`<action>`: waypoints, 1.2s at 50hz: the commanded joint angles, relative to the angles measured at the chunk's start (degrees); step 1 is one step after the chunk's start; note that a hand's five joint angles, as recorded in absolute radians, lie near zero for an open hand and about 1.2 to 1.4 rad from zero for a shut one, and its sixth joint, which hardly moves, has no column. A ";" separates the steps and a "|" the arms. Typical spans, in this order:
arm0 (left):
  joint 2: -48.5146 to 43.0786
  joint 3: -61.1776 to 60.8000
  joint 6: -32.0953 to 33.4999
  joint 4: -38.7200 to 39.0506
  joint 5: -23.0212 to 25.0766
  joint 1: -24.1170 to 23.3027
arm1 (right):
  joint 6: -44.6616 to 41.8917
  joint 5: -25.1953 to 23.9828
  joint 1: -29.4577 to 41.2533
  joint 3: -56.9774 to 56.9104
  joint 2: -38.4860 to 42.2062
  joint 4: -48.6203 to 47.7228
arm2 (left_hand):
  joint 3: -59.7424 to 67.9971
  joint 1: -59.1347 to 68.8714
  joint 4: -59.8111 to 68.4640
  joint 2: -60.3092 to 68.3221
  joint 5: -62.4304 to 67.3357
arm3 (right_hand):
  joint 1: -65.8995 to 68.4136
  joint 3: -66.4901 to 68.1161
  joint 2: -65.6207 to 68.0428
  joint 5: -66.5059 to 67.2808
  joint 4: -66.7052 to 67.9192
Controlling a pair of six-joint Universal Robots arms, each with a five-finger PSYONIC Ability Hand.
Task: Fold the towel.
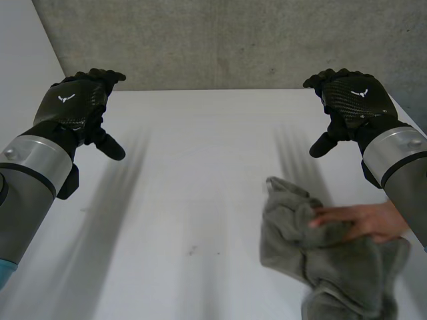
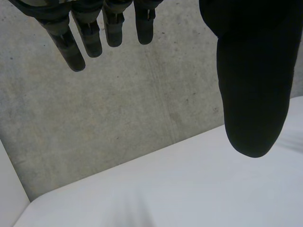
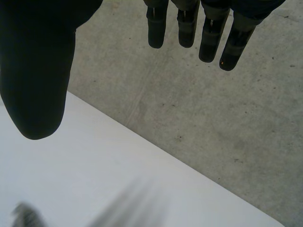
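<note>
Towel (image 1: 333,267): crumpled, grey; near end cut off by the head view's lower edge, part of its top covered by a person's hand (image 1: 360,221). Person's hand: wrist hidden behind the right arm (image 1: 400,167). Grey smudge (image 3: 26,216) on the table (image 3: 94,179), past the thumb of the right hand (image 3: 38,71) — too blurred to identify.

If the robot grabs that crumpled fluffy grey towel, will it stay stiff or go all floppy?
Probably floppy: the crumpled fluffy grey towel lies in soft bunched folds, so it would likely droop from wherever it's held. Its fuzzy surface probably won't slip easily. Pushed on the smooth white table, it would likely bunch up, not roll.
</note>
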 commanded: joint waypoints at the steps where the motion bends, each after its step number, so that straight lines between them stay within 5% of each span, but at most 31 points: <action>1: 0.00 -0.31 0.00 0.00 0.00 -0.10 | -0.02 -0.02 0.02 0.14 0.18 -0.05 | 0.49 -0.22 0.37 0.59 -1.72 | -2.09 -2.31 -2.89 -2.74 -3.48; 22: -0.35 -0.75 0.09 0.00 0.00 -0.63 | -0.29 0.42 0.02 -0.83 1.94 0.48 | 0.49 -0.22 0.37 0.59 -1.72 | -2.09 -2.31 -2.89 -2.74 -3.48; 30: -0.53 -0.66 0.17 0.00 0.00 -0.63 | -3.54 -0.11 -0.77 -5.31 2.64 9.62 | 0.49 -0.22 0.37 0.59 -1.72 | -2.09 -2.31 -2.89 -2.74 -3.48; 40: -0.97 -0.66 0.09 0.09 0.00 -0.63 | -17.94 -0.11 -2.78 -7.16 4.49 26.39 | 0.49 -0.22 0.37 0.59 -1.72 | -1.19 -1.41 -1.98 -1.83 -2.58; 50: -3.34 -1.80 -0.53 0.00 -0.17 -3.18 | -18.39 -5.89 -8.51 3.99 5.36 23.78 | 1.67 0.96 1.55 1.77 -0.54 | 3.19 2.97 2.40 2.55 1.80; 54: -5.62 -1.89 -0.70 0.00 -0.17 -6.42 | -18.21 -7.49 -8.51 6.56 7.65 20.25 | 1.67 0.96 1.55 1.77 -0.54 | 20.02 19.80 19.23 19.38 18.64; 56: -6.32 -1.89 -0.79 0.00 -0.26 -7.30 | -18.04 -8.10 -8.33 7.52 8.62 15.36 | 1.67 0.96 1.55 1.77 -0.54 | 62.86 62.64 62.07 62.22 61.47; 60: -8.52 -1.89 -0.97 0.00 -0.35 -8.71 | -18.04 -8.19 -7.80 7.35 8.44 9.97 | 1.50 0.79 1.38 1.60 -0.71 | 67.91 67.69 67.11 67.26 66.52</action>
